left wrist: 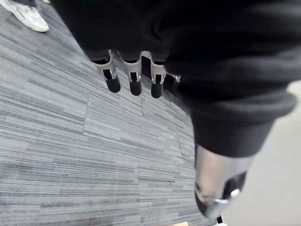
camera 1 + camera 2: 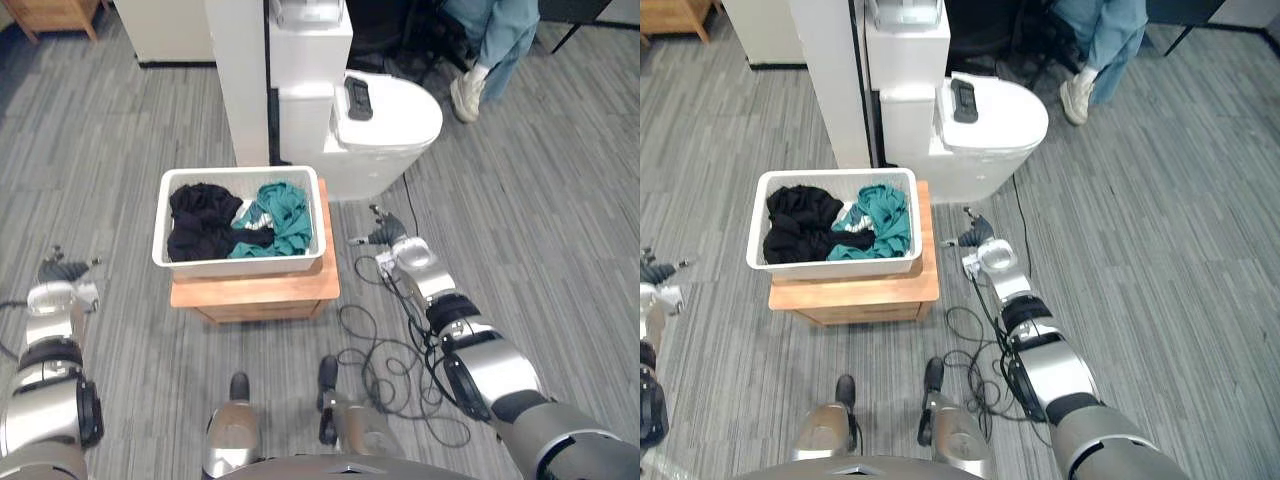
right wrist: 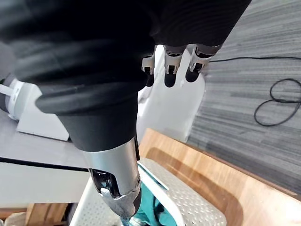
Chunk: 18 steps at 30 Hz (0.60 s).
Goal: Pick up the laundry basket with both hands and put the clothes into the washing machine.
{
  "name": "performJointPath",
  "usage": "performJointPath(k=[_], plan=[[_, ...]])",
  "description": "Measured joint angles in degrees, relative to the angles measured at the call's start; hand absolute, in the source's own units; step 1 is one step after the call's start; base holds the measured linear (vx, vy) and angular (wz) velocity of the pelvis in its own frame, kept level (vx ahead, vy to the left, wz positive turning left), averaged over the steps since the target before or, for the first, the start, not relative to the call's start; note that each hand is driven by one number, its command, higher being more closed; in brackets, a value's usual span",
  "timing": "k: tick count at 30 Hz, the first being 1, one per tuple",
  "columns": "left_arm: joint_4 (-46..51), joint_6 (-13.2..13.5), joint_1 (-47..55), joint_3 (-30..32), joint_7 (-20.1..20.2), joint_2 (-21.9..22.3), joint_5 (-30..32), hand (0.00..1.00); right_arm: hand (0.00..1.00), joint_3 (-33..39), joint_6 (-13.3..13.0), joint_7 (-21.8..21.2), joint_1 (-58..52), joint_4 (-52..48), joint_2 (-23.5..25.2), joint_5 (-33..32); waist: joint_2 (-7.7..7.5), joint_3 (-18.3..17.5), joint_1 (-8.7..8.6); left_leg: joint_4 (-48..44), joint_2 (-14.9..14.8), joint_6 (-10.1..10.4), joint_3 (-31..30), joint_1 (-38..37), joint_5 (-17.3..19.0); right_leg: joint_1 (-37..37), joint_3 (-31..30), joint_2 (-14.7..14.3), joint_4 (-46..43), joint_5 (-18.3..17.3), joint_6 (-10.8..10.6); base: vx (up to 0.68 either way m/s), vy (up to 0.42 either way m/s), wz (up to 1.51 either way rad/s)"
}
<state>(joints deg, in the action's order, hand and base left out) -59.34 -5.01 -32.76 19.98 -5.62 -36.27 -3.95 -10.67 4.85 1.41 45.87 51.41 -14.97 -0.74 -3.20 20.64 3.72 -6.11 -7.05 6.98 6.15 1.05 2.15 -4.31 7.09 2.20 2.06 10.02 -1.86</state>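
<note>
1. Right hand [image 2: 386,236] hangs over the grey floor [image 2: 540,220] near the middle of the left eye view, a little right of the basket. Its fingers [image 3: 171,66] are loosely straight, the thumb is apart, and it holds nothing.
2. Left hand [image 2: 62,270] sits at the left edge, well apart from the basket, its fingers [image 1: 134,77] likewise relaxed and empty.
3. White laundry basket [image 2: 240,266] stands centre-left on a low wooden surface [image 2: 260,292], with neither hand touching it.
4. Inside lie black clothes [image 2: 200,222] on the left and teal clothes [image 2: 285,215] on the right.
5. White toilet [image 2: 395,125], its rounded lid down, stands just above and right of the basket.
6. A person's legs [image 2: 500,40] show at the upper right.
</note>
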Motion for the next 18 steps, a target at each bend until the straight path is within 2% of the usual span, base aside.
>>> performJointPath(k=[4,12,18], plan=[[-5.01,-0.11,-7.58,-1.20,0.05,-2.24,-1.70,0.00,0.00,-0.58,0.49,0.23,4.71,1.72,0.67,-0.02,-1.18,1.46,0.49,-0.91,-0.68,0.27,-0.02,1.96,-0.16,-1.69,-0.08,-0.60,-0.22,0.31,0.32,-0.04,-0.007,-0.02],[-12.18,-0.57,-18.44,-4.61,0.15,-5.02,-2.74,0.00,0.00,-2.00,0.54,0.37,12.17,7.54,1.18,-0.71,-2.06,3.27,0.92,-2.77,-0.98,0.44,-1.47,4.84,-0.06,-3.55,0.02,-0.85,-1.42,0.29,0.34,-0.02,0.024,0.06],[-16.60,-1.32,-21.17,-6.10,0.81,-5.07,-2.76,0.00,0.00,3.04,0.62,0.45,14.39,11.09,2.56,-1.69,-2.07,4.39,0.94,-3.92,-0.96,0.43,-1.80,8.19,-0.31,-6.84,0.19,-0.68,-2.94,0.10,0.33,-0.03,0.021,0.04]])
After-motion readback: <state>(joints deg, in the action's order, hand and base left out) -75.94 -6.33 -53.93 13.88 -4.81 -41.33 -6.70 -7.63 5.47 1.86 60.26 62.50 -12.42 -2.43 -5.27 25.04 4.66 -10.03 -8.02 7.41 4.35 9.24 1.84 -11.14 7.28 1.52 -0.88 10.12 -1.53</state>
